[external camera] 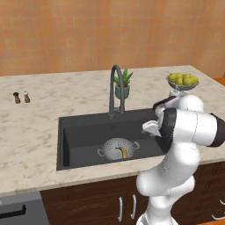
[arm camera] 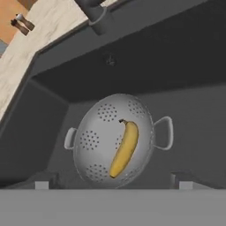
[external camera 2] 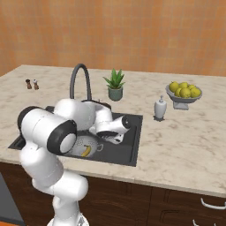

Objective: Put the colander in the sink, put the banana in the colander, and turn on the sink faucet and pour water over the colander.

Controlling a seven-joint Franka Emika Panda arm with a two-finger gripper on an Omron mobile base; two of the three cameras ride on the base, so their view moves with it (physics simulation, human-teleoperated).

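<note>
We see the colander (arm camera: 115, 140) sitting on the floor of the sink (external camera: 79, 132), toward the front wall and well clear of the left and right walls. The banana (arm camera: 125, 148) lies inside the colander, slanted along its right inner side, dark tip pointing up toward the rim. In the hand view, the colander's two loop handles stick out left and right with open basin floor beyond each.

Our gripper (arm camera: 114, 182) hangs above the basin to the right of the colander with its jaws spread wide, one tip to each side and nothing between them. In the left base view the hand sits over the sink's right part, above the basin.

The sink faucet (external camera: 116, 89) rises from the back rim of the sink, its arched spout reaching forward over the basin.

The marble surface (external camera: 35, 127) runs all round the sink. On it stand a potted plant (external camera: 122, 85) just behind the faucet, a footed bowl of yellow-green fruit (external camera: 183, 81) at far right, a small white bottle (external camera 2: 160, 108) near the sink's right corner, and two small shakers (external camera: 21, 97) close together to the left. An orange tiled wall (external camera: 88, 30) backs the surface.
</note>
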